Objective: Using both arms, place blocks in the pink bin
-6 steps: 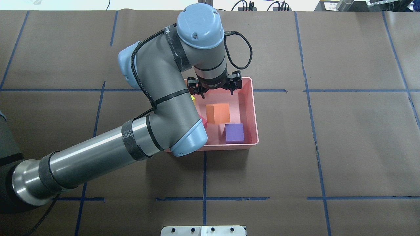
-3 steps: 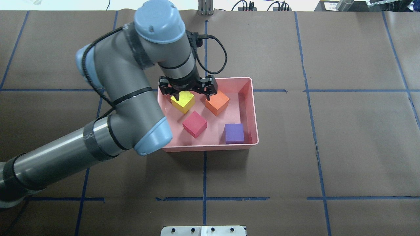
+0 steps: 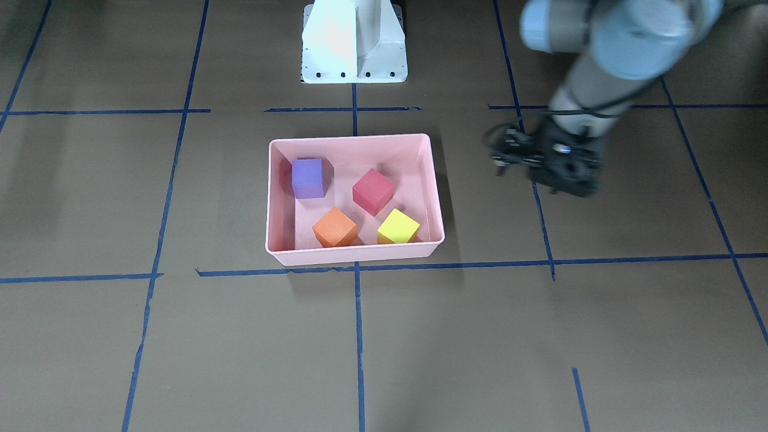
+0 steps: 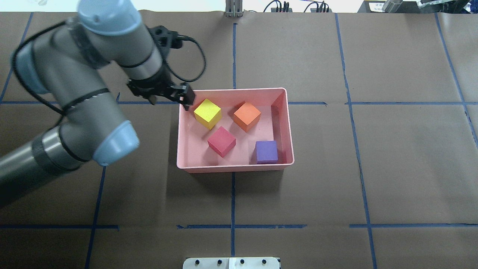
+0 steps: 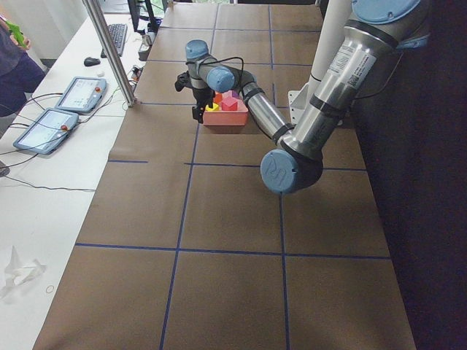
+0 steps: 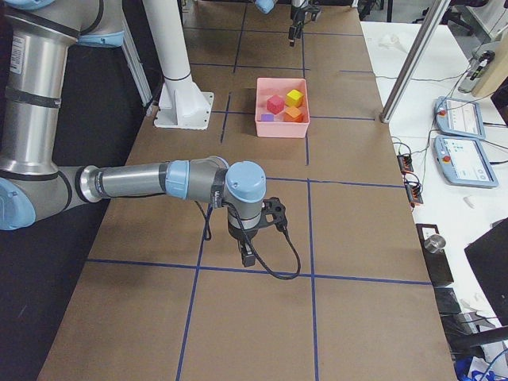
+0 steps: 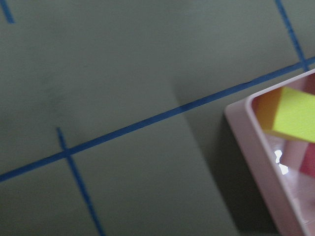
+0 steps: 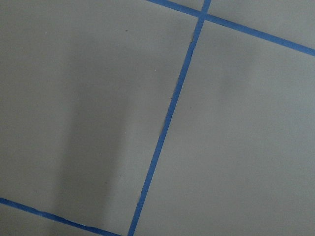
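Observation:
The pink bin [image 4: 231, 166] stands mid-table. In it lie the yellow-green block [image 4: 207, 113], the orange block [image 4: 247, 116], the red block [image 4: 221, 141] and the purple block [image 4: 266, 151]. My left gripper [image 4: 168, 102] is open and empty, just outside the bin's far-left corner. It is blurred in the front-facing view [image 3: 552, 171]. The left wrist view shows the bin's corner [image 7: 256, 142] and the yellow-green block [image 7: 295, 115]. My right gripper [image 6: 248, 255] hangs high over bare paper far from the bin [image 6: 282, 127]. It is open.
The white pedestal [image 3: 354, 42] stands at the robot's side of the table. Blue tape lines cross the brown paper. Tablets [image 6: 460, 119] and a metal post [image 5: 109, 51] stand past the far table edge.
My left arm has swung left, from over the bin to outside its far-left corner. That uncovered the yellow-green and red blocks. The orange block shifted toward the far wall and turned.

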Robot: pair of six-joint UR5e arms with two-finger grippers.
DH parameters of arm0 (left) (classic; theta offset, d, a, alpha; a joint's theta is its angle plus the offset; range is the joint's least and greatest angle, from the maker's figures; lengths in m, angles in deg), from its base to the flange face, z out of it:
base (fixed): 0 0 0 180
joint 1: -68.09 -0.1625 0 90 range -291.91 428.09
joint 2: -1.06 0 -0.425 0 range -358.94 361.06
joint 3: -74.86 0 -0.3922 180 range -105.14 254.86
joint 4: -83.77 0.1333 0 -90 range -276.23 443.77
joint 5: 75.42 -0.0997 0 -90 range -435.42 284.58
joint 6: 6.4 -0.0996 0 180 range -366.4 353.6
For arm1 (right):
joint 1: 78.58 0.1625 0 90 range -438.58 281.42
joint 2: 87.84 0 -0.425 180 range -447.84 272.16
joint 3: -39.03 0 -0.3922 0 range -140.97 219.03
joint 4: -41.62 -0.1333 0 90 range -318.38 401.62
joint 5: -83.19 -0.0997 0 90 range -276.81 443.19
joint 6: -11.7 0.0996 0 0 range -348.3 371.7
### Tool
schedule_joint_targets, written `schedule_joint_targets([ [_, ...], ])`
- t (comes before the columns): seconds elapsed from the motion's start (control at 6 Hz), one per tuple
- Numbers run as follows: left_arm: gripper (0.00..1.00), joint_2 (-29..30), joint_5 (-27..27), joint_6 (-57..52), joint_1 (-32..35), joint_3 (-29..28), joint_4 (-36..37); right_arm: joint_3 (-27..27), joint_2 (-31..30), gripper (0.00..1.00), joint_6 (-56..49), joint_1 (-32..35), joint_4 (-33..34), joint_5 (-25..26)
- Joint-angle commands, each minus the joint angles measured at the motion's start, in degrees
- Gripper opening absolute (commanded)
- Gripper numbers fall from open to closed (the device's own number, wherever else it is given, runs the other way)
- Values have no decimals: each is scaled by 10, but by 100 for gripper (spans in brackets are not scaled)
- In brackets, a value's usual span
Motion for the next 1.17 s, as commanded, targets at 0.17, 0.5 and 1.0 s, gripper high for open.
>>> schedule_joint_targets([
  [0.17,100,-179,21,-326,239,-48,0,6,8,100,82,0,-29,-3],
  [0.5,100,-304,22,-348,295,-56,-17,7,8,100,82,0,-30,-3],
  [1.0,100,-319,19,-345,332,-48,-29,8,8,100,82,0,-30,-3],
])
